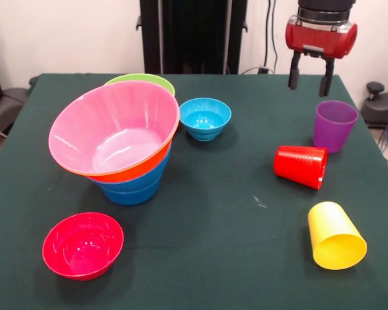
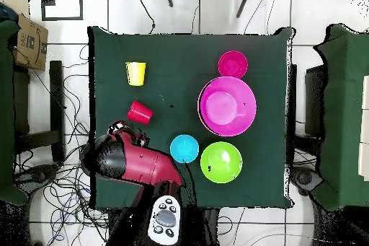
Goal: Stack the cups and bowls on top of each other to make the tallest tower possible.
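Note:
My gripper [image 1: 309,81] hangs open and empty just above and behind the upright translucent purple cup [image 1: 335,126] at the table's right. The red cup [image 1: 302,166] and the yellow cup [image 1: 336,236] lie on their sides in front of it. The tower [image 1: 119,145] stands at the left and tilts: a pink bowl [image 1: 116,129] in an orange bowl [image 1: 126,173] on blue bowls [image 1: 130,188]. The green bowl [image 1: 142,80] sits behind it, the light-blue bowl [image 1: 205,117] to its right, and the small red bowl [image 1: 83,245] in front. In the overhead view my arm [image 2: 133,160] hides the purple cup.
The dark green table [image 1: 213,258] carries everything. The overhead view shows the yellow cup [image 2: 135,73], red cup [image 2: 140,112], light-blue bowl [image 2: 184,148], green bowl [image 2: 221,161], pink bowl [image 2: 227,106] and red bowl [image 2: 233,63]. A cardboard box [image 2: 25,37] lies off the table.

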{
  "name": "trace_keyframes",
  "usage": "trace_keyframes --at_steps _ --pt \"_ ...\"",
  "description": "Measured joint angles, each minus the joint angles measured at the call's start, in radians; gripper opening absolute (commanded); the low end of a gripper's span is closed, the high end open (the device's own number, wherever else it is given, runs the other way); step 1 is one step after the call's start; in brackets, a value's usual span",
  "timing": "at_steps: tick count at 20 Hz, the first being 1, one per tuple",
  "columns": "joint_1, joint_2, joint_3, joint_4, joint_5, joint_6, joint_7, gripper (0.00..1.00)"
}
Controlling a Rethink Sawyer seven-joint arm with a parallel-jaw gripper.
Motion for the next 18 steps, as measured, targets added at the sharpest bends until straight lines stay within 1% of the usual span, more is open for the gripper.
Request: trace_keyframes --at_steps 7,18 --pt "0.016 0.035 0.001 0.0 0.011 -0.04 0.033 1.0" --pt "0.055 0.075 -0.002 -0.003 0.036 -0.042 0.052 1.0"
